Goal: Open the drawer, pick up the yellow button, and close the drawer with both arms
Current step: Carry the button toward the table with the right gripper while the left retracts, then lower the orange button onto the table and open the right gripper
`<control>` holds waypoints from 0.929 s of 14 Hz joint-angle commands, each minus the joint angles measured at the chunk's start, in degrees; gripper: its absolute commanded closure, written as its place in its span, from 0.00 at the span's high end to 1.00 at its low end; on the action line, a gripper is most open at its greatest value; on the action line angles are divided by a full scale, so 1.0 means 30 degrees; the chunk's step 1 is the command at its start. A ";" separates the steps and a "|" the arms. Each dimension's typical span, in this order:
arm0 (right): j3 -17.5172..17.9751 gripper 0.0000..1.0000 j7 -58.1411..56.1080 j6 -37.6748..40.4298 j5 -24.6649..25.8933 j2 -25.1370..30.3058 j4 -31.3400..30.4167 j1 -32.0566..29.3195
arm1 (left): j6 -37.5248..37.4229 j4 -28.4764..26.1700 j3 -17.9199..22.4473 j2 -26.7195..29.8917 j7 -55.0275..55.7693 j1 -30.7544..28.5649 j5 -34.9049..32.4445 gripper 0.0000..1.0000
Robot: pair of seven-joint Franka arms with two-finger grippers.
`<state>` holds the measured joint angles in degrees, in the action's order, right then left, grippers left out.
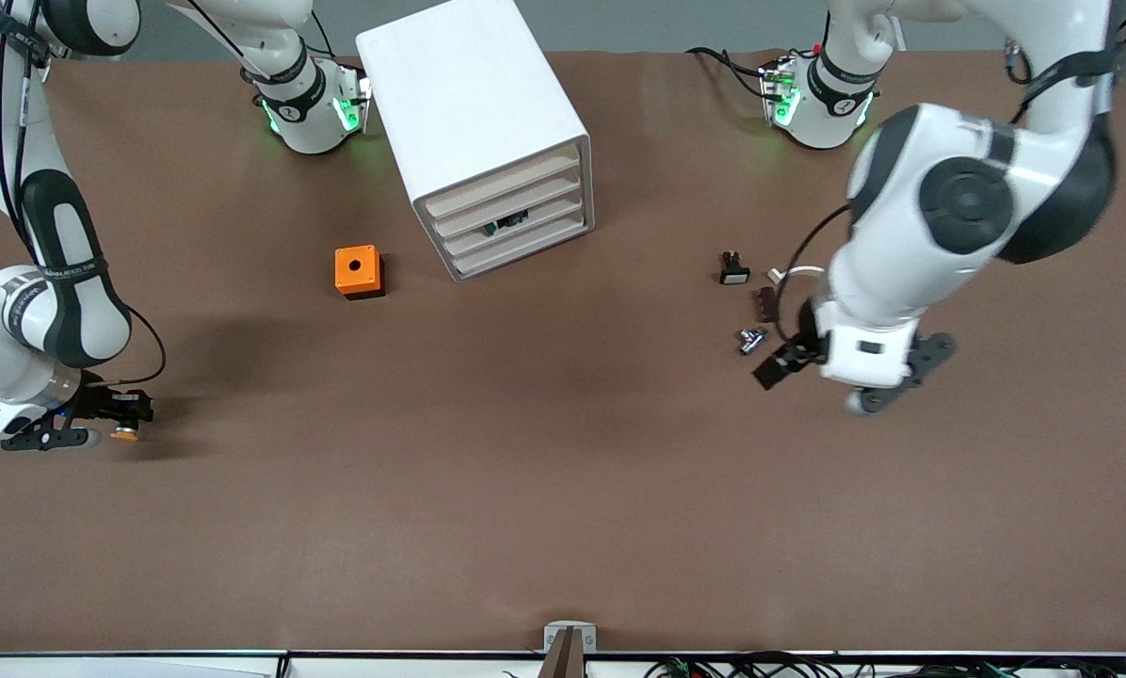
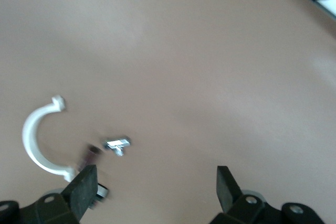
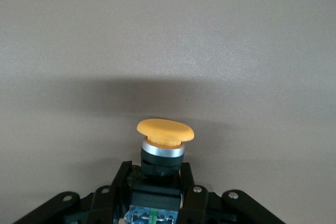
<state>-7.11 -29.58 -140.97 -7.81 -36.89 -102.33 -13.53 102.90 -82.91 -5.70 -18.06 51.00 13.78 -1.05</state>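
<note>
Right gripper (image 1: 119,421), low at the right arm's table end, pinches the yellow-capped, dark-bodied button (image 3: 165,148); left gripper (image 1: 812,372), jaws spread wide and empty, hangs beside small metal parts (image 1: 750,341); no lettering legible

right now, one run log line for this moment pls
right gripper: shut on button, over right arm's end of table | left gripper: open, over small parts | drawer unit: drawers look closed

Brown matte table (image 1: 563,490), bearing a white four-drawer cabinet (image 1: 483,122), an orange cube with a hole (image 1: 358,271), a black-and-white small part (image 1: 733,269), a white curved clip (image 2: 39,140), a small silver metal piece (image 1: 749,340).
</note>
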 commanded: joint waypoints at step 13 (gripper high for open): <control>0.0407 1.00 0.0332 0.0986 -0.0502 0.0108 0.0683 0.0025 | -0.5327 -0.4118 0.0728 0.8830 -1.4241 -0.4038 -0.0088 1.00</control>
<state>-6.56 -31.31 -140.54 -8.14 -37.46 -100.99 -13.52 86.30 -89.73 -4.56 3.31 12.76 1.80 -1.07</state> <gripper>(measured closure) 0.000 0.000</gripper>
